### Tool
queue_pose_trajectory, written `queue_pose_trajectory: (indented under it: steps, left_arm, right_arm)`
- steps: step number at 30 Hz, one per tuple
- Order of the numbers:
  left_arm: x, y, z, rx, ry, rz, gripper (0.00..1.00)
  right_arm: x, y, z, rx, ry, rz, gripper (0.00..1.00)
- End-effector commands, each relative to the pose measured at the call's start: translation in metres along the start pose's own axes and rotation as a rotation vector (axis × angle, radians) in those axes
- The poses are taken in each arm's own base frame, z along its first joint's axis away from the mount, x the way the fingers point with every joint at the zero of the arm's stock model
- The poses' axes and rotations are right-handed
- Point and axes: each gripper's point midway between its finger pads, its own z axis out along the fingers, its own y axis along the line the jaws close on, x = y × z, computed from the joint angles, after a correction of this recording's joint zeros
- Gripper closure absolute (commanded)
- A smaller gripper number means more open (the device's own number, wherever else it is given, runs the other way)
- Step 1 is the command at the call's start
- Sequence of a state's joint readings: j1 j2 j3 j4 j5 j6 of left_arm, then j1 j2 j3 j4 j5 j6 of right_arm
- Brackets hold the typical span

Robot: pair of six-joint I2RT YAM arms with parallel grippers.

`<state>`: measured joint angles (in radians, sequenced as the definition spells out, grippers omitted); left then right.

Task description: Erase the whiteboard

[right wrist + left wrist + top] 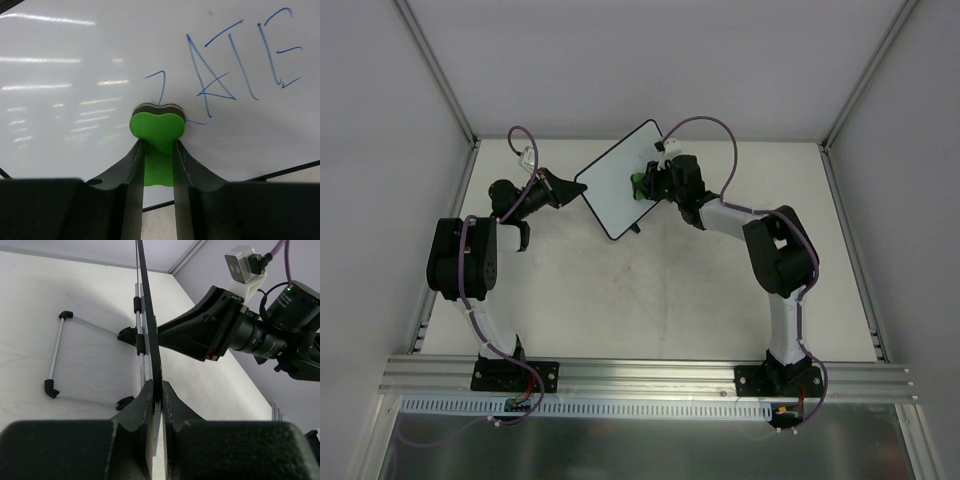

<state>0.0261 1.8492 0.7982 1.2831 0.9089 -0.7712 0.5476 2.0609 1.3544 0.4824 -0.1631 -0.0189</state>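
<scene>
Table [650, 300]: white and flat, with pale walls around it; both of my arms are fixed at its near edge.
My left gripper [158, 390]: closed tight on the thin black edge of the whiteboard [148, 315]. In the top view it holds the short left end of the board.
My right gripper [158, 145]: closed on the green eraser [157, 125], which I pinch at its narrow middle.
Eraser contact: the dark felt side presses on the white face, at the lower end of a blue stroke, just left of the blue letters [240, 65].
Whiteboard place: at the far middle of the table, between my two grippers.
Long axis: diagonal in the top view, from the near-left end to the far-right corner.
Facing: the white face looks up and toward my right arm; the back looks to the left.
Back of board: a wire stand [55, 352] is folded out from it; I cannot tell if it touches the table.
</scene>
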Motion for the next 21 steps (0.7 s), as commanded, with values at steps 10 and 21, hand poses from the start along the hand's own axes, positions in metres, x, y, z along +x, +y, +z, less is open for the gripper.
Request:
queue_pose_trajectory:
  steps: [10,21]
  left_arm:
    - [-0.018,-0.075,-0.003,0.304,-0.01,0.264,1.0]
    - [-0.017,-0.076,-0.004,0.311,-0.007,0.267,1.0]
  right_arm:
    - [-0.049,-0.071,0.021,0.093,-0.107,0.104,1.0]
    - [-0.074,-0.122,0.024,0.113,-0.106,0.3,1.0]
